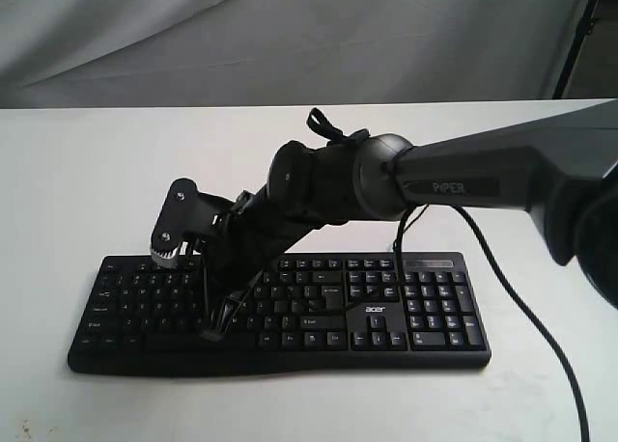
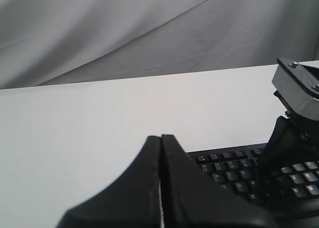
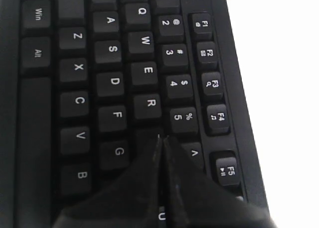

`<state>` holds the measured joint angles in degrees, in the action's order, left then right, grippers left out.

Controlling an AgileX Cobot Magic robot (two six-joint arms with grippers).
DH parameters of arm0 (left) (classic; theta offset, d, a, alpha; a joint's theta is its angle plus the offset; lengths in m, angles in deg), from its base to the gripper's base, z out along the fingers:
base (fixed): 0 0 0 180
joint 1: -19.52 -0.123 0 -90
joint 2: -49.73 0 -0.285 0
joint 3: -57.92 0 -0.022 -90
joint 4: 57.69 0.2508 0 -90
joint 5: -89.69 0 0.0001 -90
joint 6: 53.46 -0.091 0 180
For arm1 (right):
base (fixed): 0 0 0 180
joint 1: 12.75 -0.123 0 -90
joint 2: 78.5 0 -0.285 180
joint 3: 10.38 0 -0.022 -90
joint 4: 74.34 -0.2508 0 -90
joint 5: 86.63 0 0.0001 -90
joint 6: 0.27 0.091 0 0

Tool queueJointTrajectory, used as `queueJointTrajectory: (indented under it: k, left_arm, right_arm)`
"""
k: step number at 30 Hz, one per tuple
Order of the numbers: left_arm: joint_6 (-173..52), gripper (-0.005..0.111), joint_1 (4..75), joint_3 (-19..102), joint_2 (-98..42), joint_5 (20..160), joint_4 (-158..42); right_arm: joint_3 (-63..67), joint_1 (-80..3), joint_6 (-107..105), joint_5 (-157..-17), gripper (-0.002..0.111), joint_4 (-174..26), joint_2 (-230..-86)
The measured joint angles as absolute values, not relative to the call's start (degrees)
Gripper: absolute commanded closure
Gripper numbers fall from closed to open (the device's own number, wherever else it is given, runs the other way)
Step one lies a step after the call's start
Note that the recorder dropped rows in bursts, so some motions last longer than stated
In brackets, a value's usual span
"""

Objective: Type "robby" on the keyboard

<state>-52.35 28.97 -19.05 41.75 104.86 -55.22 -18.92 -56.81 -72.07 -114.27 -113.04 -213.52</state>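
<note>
Keyboard, wide matte black plastic with white legends, lies on the smooth white desk. Right fingers, tapered black wedges pressed together, point just beside its R key; left fingers likewise meet, empty.

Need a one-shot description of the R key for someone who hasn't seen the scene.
Start at the black keyboard on the white table. In its top letter row, the R key lies directly after E, right beside the shut right claw tip. Its white R legend sets it apart.
</note>
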Motion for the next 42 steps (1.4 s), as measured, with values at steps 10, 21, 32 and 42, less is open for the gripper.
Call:
queueJointTrajectory:
  k: [10,21,32,42]
  left_arm:
    - [-52.3,0.107,29.0,-19.1,41.7,104.9,-55.2]
    - [-52.3,0.107,29.0,-19.1,41.7,104.9,-55.2]
    - [-52.3,0.107,29.0,-19.1,41.7,104.9,-55.2]
    - [-52.3,0.107,29.0,-19.1,41.7,104.9,-55.2]
  right_arm:
    - [-18.9,-56.8,-71.8,-114.3,0.108,-113.0,-210.0]
    - [-16.7,-56.8,-57.5,-115.6,0.108,-99.4,-194.9]
    - [10.2,-58.0,-46.6,-92.4,0.108,-96.4,-156.5]
    - [30.6,-67.3,-45.3,-78.2,0.108,-99.7,-133.1]
